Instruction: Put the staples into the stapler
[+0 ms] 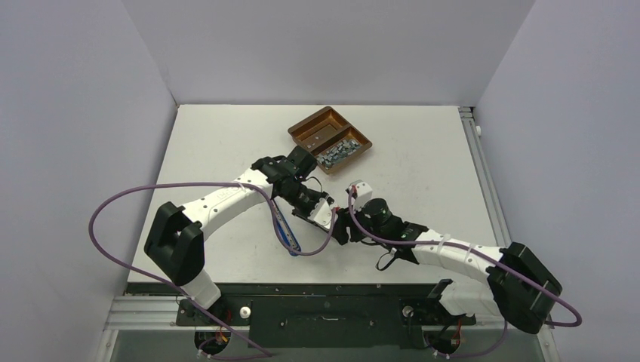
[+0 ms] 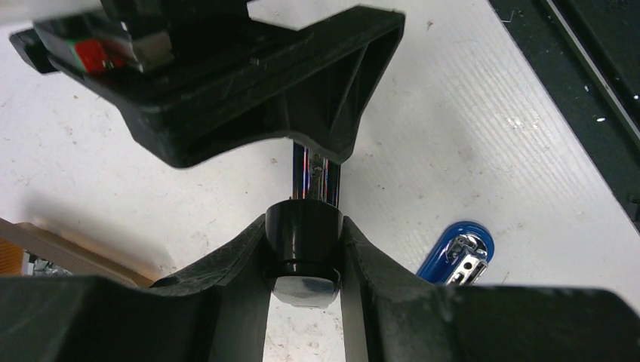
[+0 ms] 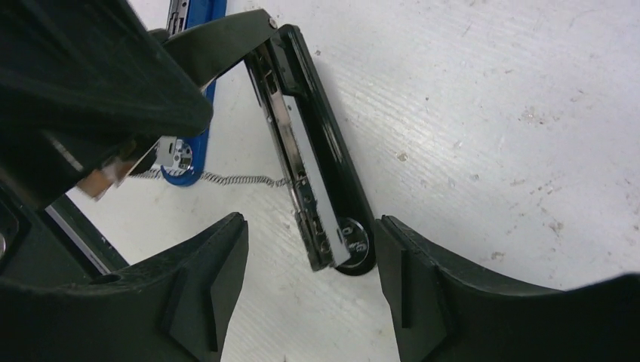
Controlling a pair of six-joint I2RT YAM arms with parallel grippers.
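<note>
Worktop (image 1: 430, 173) is scuffed white. Toward its middle my left gripper (image 2: 303, 243) pinches the black end of the opened stapler (image 3: 317, 173). My right gripper (image 3: 311, 230) stands spread around the stapler's other end, not touching it. The staples (image 1: 337, 153) lie in the brown tray (image 1: 308, 123), nearer compartment, toward the far edge. Pale walls (image 1: 317, 45) enclose three sides.

A white table (image 1: 423, 151) carries a brown two-compartment tray (image 1: 309, 127) and an opened black stapler (image 1: 286, 228).

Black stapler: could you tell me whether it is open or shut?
Open: the black lid is held swung away, baring the metal channel in the black base.
</note>
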